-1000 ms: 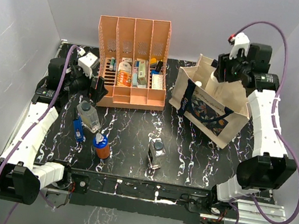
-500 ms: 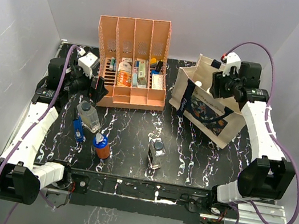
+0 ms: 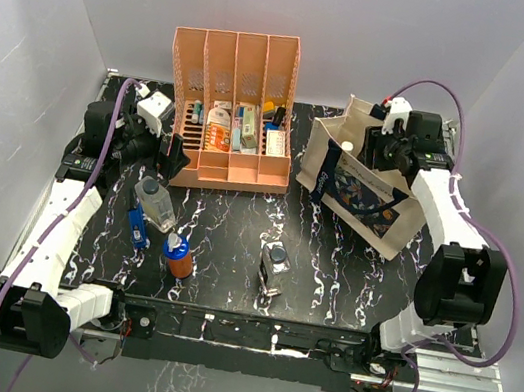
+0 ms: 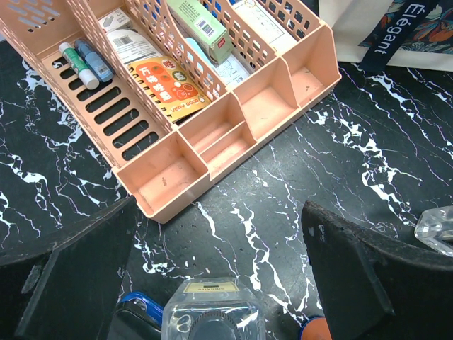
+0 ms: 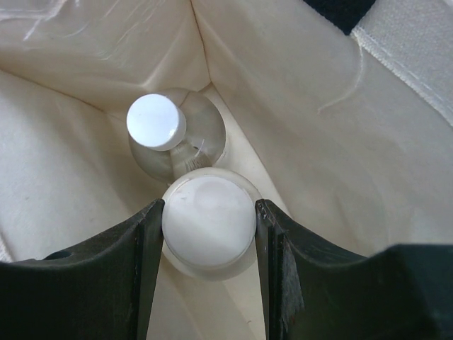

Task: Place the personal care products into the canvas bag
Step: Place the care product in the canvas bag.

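My right gripper (image 3: 384,149) reaches down into the cream canvas bag (image 3: 385,218) at the back right. It is shut on a white cylinder bottle (image 5: 209,219), whose round top sits between both fingers. Just beyond it, inside the canvas bag (image 5: 318,142), stands a round white-capped bottle (image 5: 157,122). My left gripper (image 3: 170,153) hangs open above the table's left side, with nothing held. Below it stand a clear grey-capped bottle (image 3: 154,199), a small blue bottle (image 3: 138,227) and an orange-brown blue-capped bottle (image 3: 177,256). A clear square dark-capped bottle (image 3: 274,266) stands at front centre.
An orange four-slot file rack (image 3: 231,114) with packs and pens stands at the back centre, close to my left gripper. In the left wrist view the rack (image 4: 212,134) fills the top, with the clear bottle (image 4: 212,313) right under the open fingers.
The right arm has come down and moved a little left, carrying the white bottle deeper into the bag. The left arm and the table's bottles have not moved.
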`<state>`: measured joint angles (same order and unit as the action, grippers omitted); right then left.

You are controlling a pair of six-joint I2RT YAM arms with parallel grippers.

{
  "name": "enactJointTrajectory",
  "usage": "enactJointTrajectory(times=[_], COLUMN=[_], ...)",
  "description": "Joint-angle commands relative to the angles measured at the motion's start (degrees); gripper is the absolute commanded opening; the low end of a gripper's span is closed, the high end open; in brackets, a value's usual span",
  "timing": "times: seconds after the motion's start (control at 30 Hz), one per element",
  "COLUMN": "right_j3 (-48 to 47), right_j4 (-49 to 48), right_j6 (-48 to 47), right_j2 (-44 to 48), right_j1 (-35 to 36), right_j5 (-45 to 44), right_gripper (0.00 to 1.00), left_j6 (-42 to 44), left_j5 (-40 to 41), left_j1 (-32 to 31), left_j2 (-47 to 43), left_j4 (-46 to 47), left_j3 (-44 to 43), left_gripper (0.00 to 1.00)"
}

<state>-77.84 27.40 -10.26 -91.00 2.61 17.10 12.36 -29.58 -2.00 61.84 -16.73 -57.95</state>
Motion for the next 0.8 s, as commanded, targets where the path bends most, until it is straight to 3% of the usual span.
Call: enactJointTrajectory(times=[0.0,0.27,0.77], right_j3=[-1.26,0.74,2.45], right_j4=[-11.44,-14.81,-15.25], right_j6=[3.67,7.07,1.37], right_j2=[-0.4,-0.91,-2.1], right_j1=[0.73,2.44,8.72], right_j5=[2.22,2.79,-9.05], right_gripper=[0.08,0.08,0.08], left_j6=[0.01,0.1,0.34], left_j5=[-1.49,-1.43,-1.41], left_j1=[-0.11,-0.11,-0.13], left_j2=[-0.37,-0.75,-1.11], left_j4=[0.69,0.82,0.65], left_j3=[0.21,0.56,0.71], left_gripper=[0.97,0.97,0.97])
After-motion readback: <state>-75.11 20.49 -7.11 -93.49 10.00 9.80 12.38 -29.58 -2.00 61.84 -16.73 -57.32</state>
